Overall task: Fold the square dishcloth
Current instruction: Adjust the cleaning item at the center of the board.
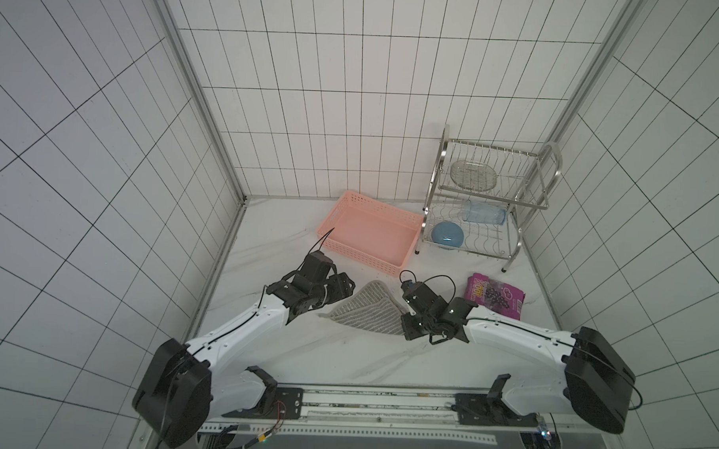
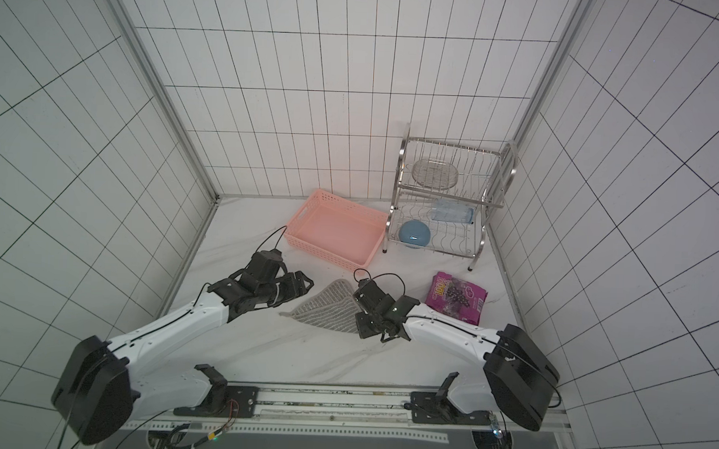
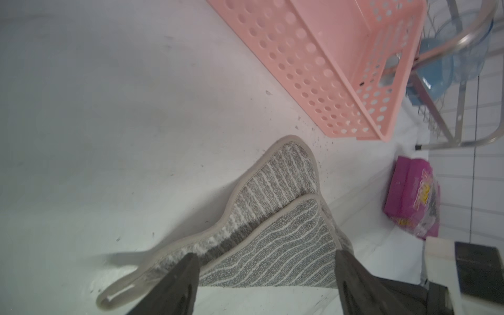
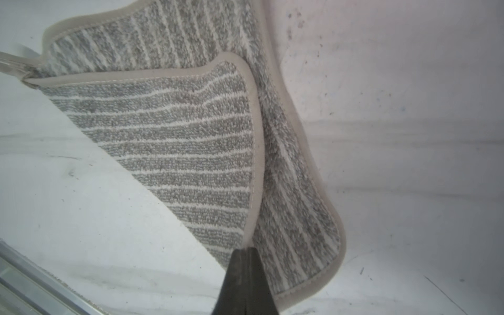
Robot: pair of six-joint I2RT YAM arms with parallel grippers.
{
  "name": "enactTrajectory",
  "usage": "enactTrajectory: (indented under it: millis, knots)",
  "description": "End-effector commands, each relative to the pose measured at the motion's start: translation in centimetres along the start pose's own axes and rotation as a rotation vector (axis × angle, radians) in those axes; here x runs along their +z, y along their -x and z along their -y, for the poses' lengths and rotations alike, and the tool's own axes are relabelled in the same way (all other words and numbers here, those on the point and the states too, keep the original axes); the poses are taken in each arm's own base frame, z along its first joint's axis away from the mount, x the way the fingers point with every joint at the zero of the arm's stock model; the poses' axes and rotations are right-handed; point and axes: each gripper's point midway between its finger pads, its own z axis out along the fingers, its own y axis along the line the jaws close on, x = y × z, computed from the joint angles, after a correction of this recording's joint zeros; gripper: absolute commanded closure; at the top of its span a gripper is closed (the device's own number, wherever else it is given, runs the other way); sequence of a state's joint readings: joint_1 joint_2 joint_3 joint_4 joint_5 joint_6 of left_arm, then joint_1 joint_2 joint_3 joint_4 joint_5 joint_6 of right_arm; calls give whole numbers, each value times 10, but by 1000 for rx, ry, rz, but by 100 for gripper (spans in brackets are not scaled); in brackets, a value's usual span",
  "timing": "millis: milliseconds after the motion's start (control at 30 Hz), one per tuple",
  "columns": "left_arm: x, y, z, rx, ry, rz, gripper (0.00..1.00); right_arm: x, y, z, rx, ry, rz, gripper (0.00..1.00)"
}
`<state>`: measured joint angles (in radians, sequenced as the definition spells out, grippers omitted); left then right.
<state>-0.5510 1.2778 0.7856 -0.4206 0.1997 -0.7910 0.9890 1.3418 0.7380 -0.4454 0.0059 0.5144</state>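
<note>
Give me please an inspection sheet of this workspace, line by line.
Surface: white marbled table, small dark specks near the pink basket.
Job's things: square dishcloth folded diagonally, upper layer short of the lower edges, loop sticking out.
Clutter: purple snack packet; dish rack holding blue bowl, clear cup, clear oval dish.
Grippers: left gripper open, holding nothing; right gripper shut on the cloth's upper hem.
Cables: black wrist cables loop clear of the cloth.
Surroundings: white tiled walls.
</note>
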Motion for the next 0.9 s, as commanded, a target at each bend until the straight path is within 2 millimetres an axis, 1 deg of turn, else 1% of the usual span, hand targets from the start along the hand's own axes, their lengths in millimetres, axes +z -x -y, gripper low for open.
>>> enactTrajectory:
  millis: [0, 100, 167, 300, 333, 400, 467, 533, 567, 667, 867]
  knots:
    - [17, -17, 55, 236, -181, -125, 29, -1, -1, 9, 59, -45, 31, 100]
    - [32, -24, 81, 380, -216, -156, 36, 3, -5, 14, 92, -60, 28, 100]
    - [44, -27, 87, 453, -207, -158, 39, 5, -7, 17, 111, -67, 30, 100]
    - [66, -27, 96, 532, -259, -157, 40, 5, -8, 19, 134, -75, 40, 100]
    - [71, -28, 96, 551, -262, -168, 40, 4, -8, 19, 136, -73, 42, 100]
    - [87, -33, 96, 575, -267, -216, 40, 3, -7, 19, 141, -68, 47, 100]
    - [98, -36, 96, 585, -283, -245, 40, 3, -6, 18, 148, -64, 50, 100]
    - [107, -39, 97, 592, -290, -273, 42, 2, -5, 17, 152, -61, 51, 100]
    - [110, -40, 98, 596, -299, -285, 43, 2, -5, 17, 153, -59, 52, 100]
    - [120, -42, 93, 599, -281, -303, 47, 3, -5, 16, 155, -58, 50, 100]
    - [134, -45, 78, 585, -242, -326, 46, 5, -6, 16, 157, -53, 49, 100]
